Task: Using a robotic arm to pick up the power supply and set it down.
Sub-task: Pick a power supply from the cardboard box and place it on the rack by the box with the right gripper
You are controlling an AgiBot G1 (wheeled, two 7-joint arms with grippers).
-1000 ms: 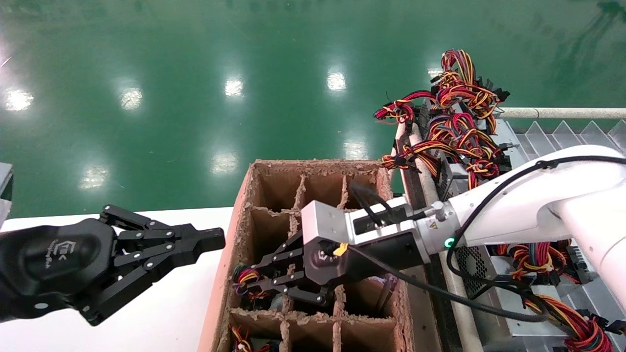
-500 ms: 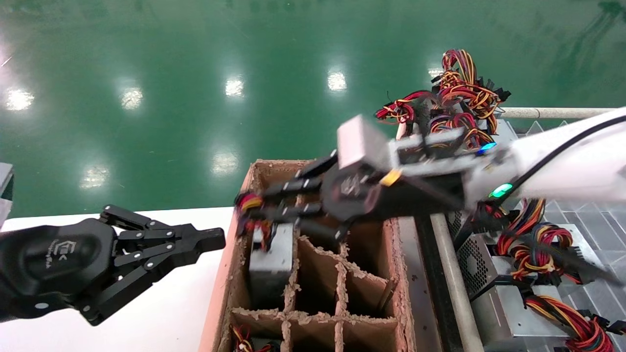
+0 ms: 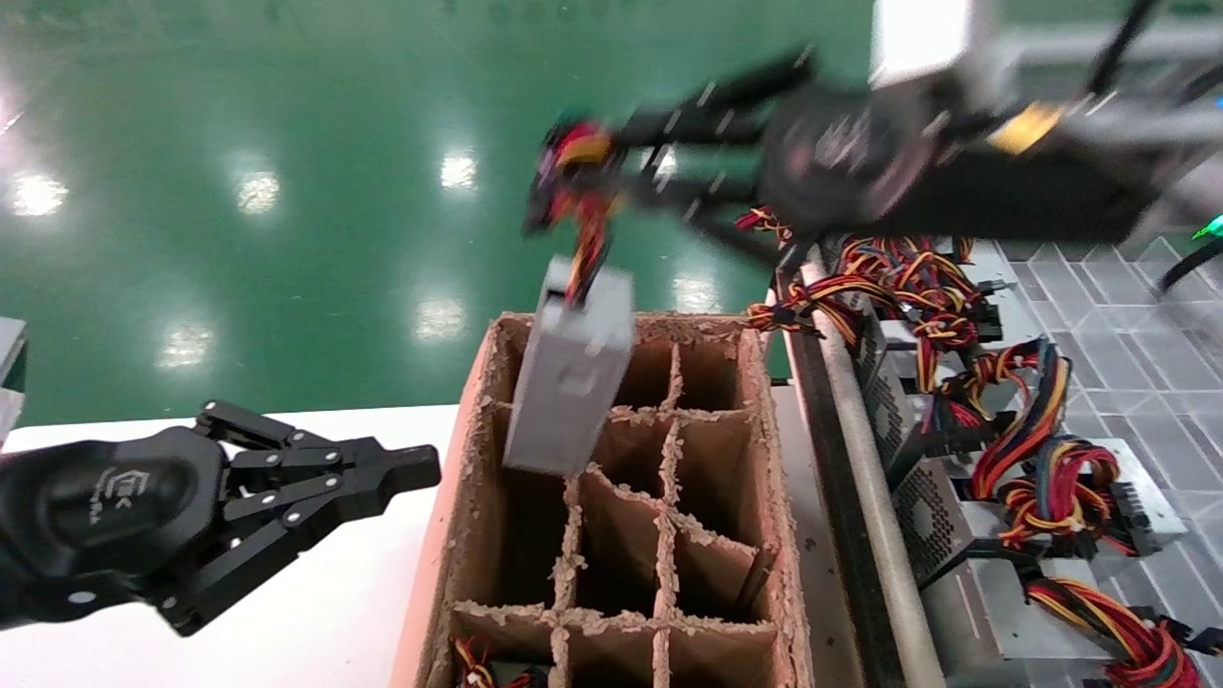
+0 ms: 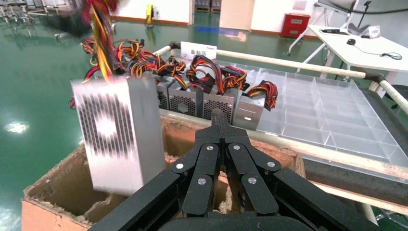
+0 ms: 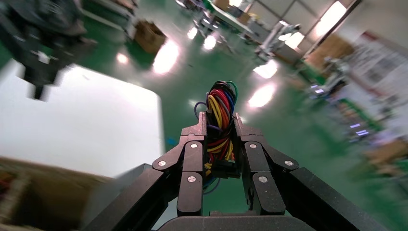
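Dangling one power supply (image 3: pixel 571 377) by its wires (image 3: pixel 573 182) over the divided carton's (image 3: pixel 459 535) far-left corner, the right gripper (image 3: pixel 611 172) stays clenched; the left gripper (image 3: pixel 406 468), pinched empty, hovers beside it.

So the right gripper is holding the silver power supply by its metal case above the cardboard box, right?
Not quite. The right gripper is shut on the wire bundle, not the metal case; the power supply hangs below from those wires, above the cardboard box. The right wrist view shows the wires between the fingers.
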